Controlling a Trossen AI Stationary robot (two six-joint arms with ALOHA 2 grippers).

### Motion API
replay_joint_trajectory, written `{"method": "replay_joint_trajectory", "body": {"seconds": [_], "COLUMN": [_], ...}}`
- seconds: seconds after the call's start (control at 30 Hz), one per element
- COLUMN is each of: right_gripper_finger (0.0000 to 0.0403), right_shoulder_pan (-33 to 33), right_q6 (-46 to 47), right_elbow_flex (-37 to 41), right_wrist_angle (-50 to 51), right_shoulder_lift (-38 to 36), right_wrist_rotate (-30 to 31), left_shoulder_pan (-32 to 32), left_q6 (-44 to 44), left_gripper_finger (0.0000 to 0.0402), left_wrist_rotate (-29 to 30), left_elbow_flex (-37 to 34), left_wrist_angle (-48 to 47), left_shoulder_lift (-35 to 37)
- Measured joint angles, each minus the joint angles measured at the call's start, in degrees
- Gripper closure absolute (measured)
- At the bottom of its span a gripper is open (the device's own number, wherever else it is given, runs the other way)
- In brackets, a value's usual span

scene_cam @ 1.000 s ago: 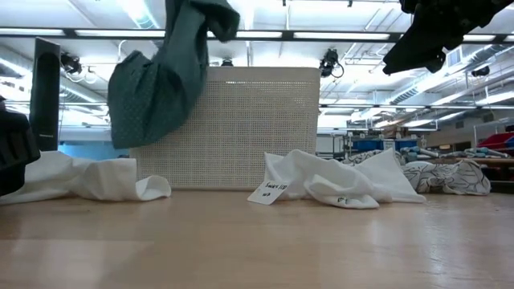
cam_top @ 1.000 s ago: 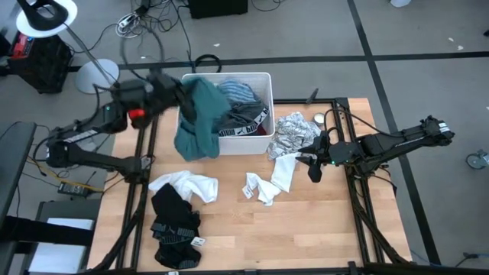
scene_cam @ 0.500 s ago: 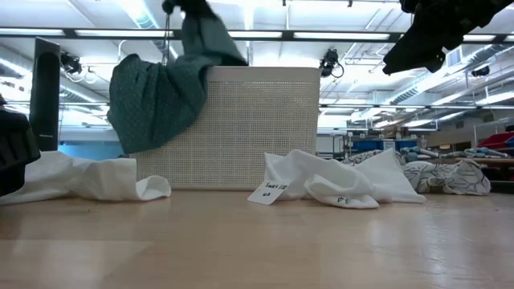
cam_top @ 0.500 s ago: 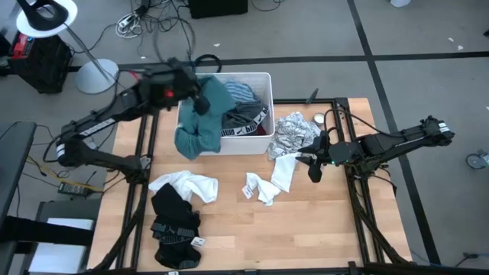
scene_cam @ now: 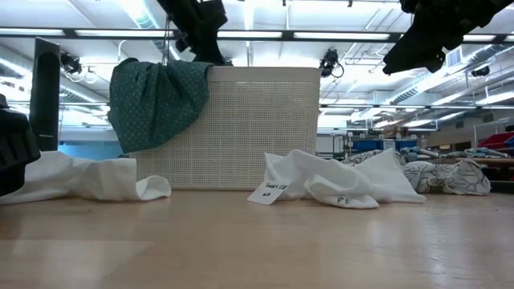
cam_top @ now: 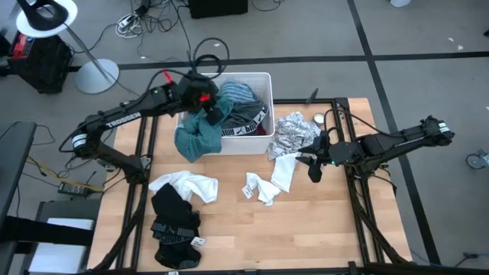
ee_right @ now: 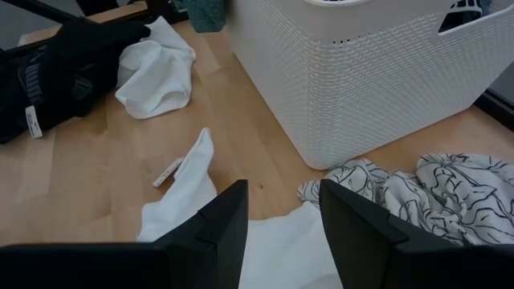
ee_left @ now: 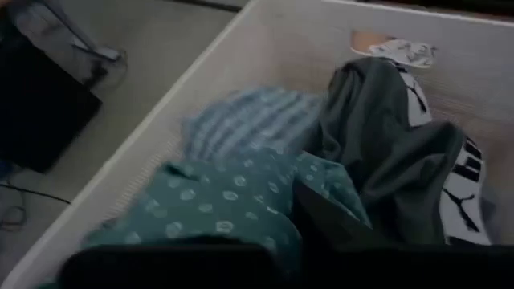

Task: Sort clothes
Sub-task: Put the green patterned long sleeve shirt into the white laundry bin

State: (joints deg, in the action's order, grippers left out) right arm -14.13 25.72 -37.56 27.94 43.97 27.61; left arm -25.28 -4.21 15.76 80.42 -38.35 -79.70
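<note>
End effector (cam_top: 212, 109) over teal garment (cam_top: 195, 134)

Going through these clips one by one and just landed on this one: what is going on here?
Two robot arms are sorting clothes at a wooden table. The left gripper is over the white tub, dropping in a teal garment that hangs half over the tub's wall. The right gripper waits open above a white garment beside a patterned one. Another white piece and black clothes lie on the table.

Soft cloth garments (cam_top: 183, 187), woven-textured white plastic tub (scene_cam: 257, 128), matt wooden table (cam_top: 306, 229).
</note>
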Motion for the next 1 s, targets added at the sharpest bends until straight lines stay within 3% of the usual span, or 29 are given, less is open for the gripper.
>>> {"method": "replay_joint_trajectory", "body": {"seconds": [0.3, 0.7, 1.0], "right_gripper_finger": [0.0247, 0.0247, 0.0247], "right_shoulder_pan": [0.00, 0.00, 0.00], "right_q6": [0.08, 0.09, 0.08], "right_elbow_flex": [0.00, 0.00, 0.00], "right_wrist_angle": [-0.01, -0.01, 0.03], "right_shoulder_lift": [0.00, 0.00, 0.00], "right_wrist_rotate": [-0.01, -0.01, -0.01], "left_shoulder_pan": [0.02, 0.26, 4.76], "left_q6": [0.61, 3.31, 10.95], "left_gripper_finger": [0.0280, 0.0275, 0.0275], "left_wrist_rotate": [-0.48, 0.71, 0.57], "left_elbow_flex": [-0.02, -0.02, -0.03], "left_wrist_angle": [-4.27, -6.47, -17.12], "left_shoulder_lift": [0.23, 7.41, 12.87]}}
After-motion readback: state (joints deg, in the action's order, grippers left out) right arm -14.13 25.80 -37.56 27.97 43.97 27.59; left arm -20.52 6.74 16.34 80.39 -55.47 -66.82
